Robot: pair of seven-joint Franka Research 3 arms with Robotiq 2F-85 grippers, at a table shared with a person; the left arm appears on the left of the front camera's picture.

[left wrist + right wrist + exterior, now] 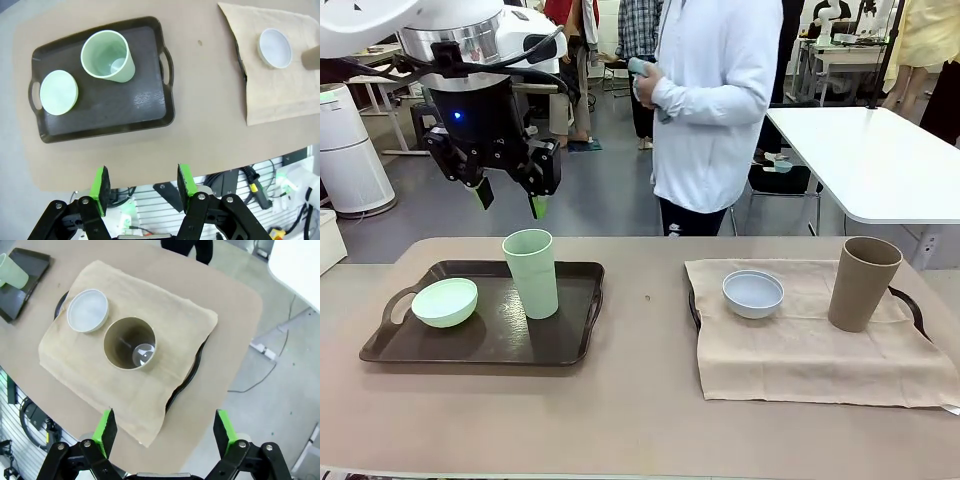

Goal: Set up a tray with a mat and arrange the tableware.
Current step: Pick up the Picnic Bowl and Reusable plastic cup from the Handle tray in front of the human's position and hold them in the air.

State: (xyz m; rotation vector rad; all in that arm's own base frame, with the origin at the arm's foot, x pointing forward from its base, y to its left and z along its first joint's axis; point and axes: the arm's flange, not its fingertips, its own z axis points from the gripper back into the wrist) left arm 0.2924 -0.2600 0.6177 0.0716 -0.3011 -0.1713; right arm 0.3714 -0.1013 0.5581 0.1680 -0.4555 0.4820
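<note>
Tableware is divided between two trays on the tabletop (640, 420). Toward the right edge, a beige mat (800, 350) covers the right tray (912, 305). The pale blue-grey bowl (753, 293) and the brown cup (861, 284) stand upright on the mat, apart from each other. Toward the left edge, the left tray (480, 355) carries the mint green bowl (445, 301) and the mint green cup (531, 272). Both sit directly on its bare surface, just beside each other.

Left claw (510, 201): raised above the near side of the left tray, jaws partly open, holding nothing.

Right claw (165, 426): high above the right tray, jaws fully apart, holding nothing.

Status, as judged: the right setting appears complete. The left tray has no mat. What appears outstanding is either laying a mat there and rearranging the mint pieces, or moving them onto the right tray.
</note>
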